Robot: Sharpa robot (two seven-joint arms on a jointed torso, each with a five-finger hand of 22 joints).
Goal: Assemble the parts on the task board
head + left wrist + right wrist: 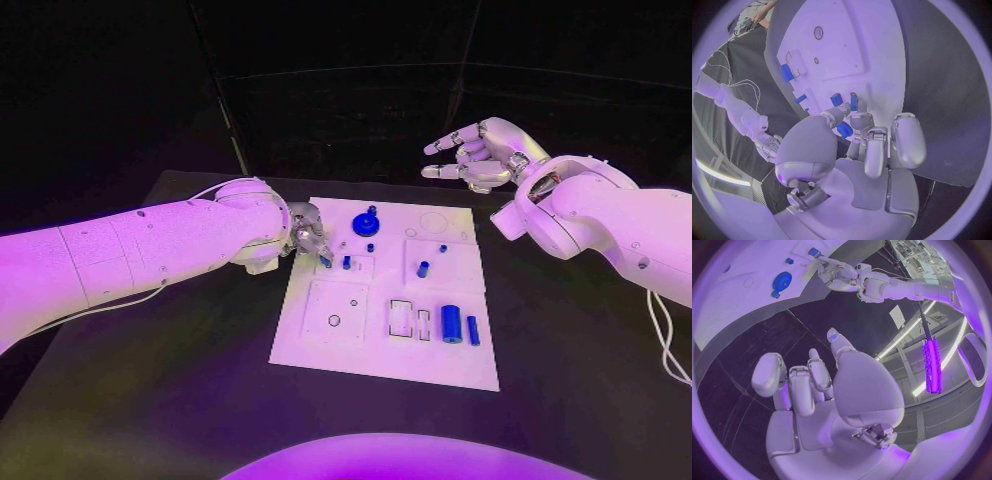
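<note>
Nearest me on the task board [378,365], a blue cylinder [451,323] and a thinner blue pin [473,330] lie side by side in the right-hand part, next to two rectangular slots [410,320]. Further up, a short blue peg [423,269] stands in the square recess on the right.

My left hand [306,236] sits at the board's left edge, about level with the far half. Its fingertips [856,121] are drawn together around a small blue part [845,130]; from the wrist camera it looks pinched, though the contact is partly hidden. Beyond them a blue gear [366,224] sits on the board's far middle.

My right hand [473,152] is raised past the board's far right corner, well apart from it, fingers spread, holding nothing.
</note>
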